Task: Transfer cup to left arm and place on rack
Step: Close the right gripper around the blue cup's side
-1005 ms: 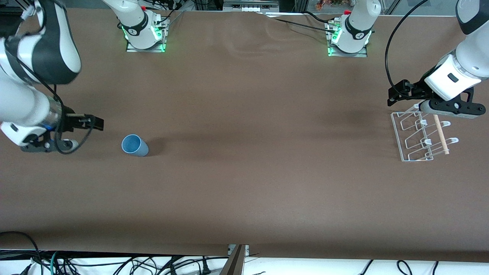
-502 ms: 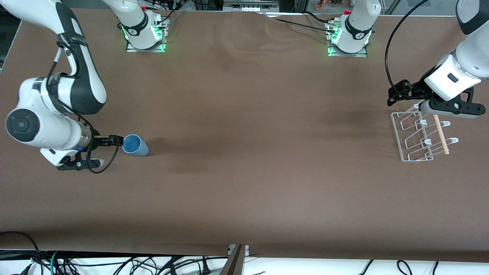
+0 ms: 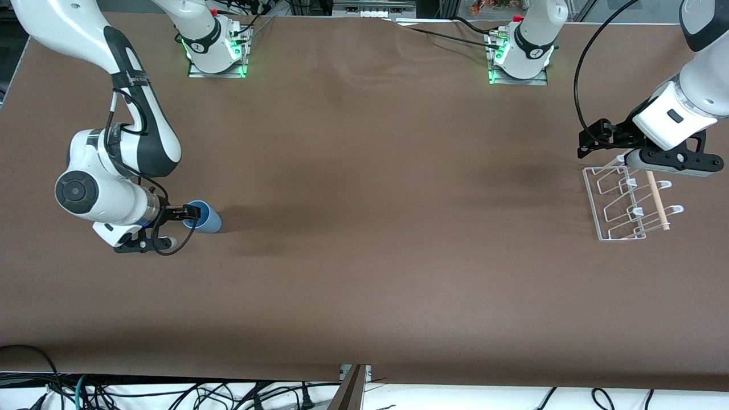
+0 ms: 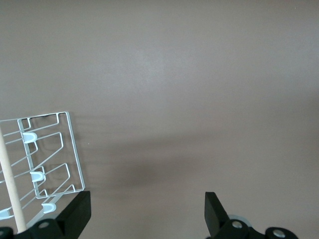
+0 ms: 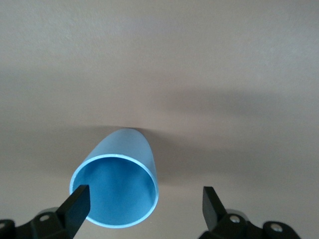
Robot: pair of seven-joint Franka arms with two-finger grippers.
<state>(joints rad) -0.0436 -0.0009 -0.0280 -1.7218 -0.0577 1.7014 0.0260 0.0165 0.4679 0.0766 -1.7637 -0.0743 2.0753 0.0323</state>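
Front view: right gripper (image 3: 191, 216), jaws wide, straddles the small light-blue plastic cup's (image 3: 206, 218) rim on bare brown table (image 3: 364, 228). Left gripper (image 3: 595, 139), open and empty, waits over the white wire rack's (image 3: 621, 202) edge.

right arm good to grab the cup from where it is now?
Probably yes. The right tool is open at the mouth of the light-blue cup, one finger at its rim, and nothing stands between them. It looks off-centre, so it may need a small shift.

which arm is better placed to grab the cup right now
The right arm. Its open pincer is already at the mouth of the cup, which stands upright. The left pincer, also open, waits over the rack at the table's other end.
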